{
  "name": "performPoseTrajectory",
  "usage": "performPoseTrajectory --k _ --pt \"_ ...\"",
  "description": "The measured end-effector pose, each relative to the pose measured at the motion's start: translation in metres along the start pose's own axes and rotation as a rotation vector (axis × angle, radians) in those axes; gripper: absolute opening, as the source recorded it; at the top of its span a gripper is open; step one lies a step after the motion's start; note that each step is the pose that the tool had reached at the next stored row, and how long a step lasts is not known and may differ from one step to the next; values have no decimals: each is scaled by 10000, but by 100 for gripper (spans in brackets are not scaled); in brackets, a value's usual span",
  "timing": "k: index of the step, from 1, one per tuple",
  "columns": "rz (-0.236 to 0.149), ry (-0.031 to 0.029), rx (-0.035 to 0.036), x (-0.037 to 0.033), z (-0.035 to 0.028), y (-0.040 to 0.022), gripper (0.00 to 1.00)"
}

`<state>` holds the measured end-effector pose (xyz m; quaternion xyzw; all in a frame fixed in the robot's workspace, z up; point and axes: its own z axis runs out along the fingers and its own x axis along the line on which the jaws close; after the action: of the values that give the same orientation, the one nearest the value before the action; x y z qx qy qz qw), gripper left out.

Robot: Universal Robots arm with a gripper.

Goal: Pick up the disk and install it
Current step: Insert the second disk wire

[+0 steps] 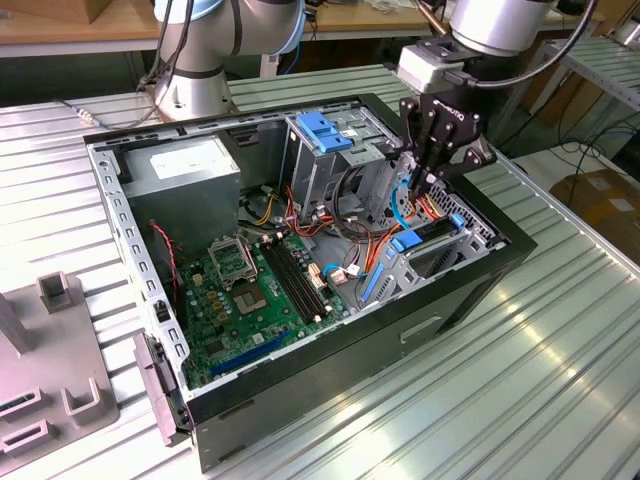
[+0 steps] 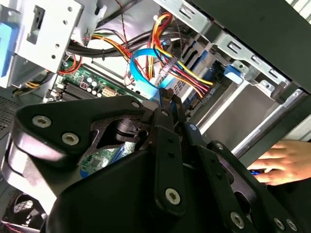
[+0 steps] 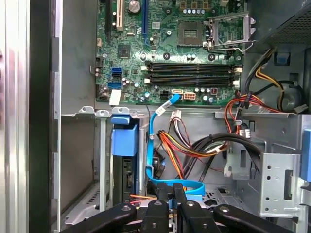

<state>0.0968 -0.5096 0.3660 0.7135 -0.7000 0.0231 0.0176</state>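
One black gripper (image 1: pixel 425 172) reaches into the open computer case (image 1: pixel 330 350), its fingers (image 3: pixel 171 193) pressed together around a light-blue cable (image 3: pixel 154 145) in the first wrist view. The disk (image 3: pixel 124 162) sits upright in its bay beside it. The second wrist view shows one hand (image 2: pixel 284 162) at the case edge.

The arm (image 1: pixel 215 40) is built of rounded silver-grey segments with light-blue rings at the joints, and black cables run along it. At its wrist sits a pale grey box-shaped block (image 1: pixel 432 66), below which the claw (image 1: pixel 428 170) hangs as a matte black linkage of flat bars. In the second wrist view those bars (image 2: pixel 165 160) are pinned with round silver screws, and two slim black fingers (image 2: pixel 167 104) stand close together at the tip.
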Motion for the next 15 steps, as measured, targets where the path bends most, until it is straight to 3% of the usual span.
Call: performPoseTrajectory --k 1,3,15 --pt "1 -130 3 36 6 3 16" --pt "1 -260 6 83 13 5 16" --pt "2 -259 5 88 12 5 16"
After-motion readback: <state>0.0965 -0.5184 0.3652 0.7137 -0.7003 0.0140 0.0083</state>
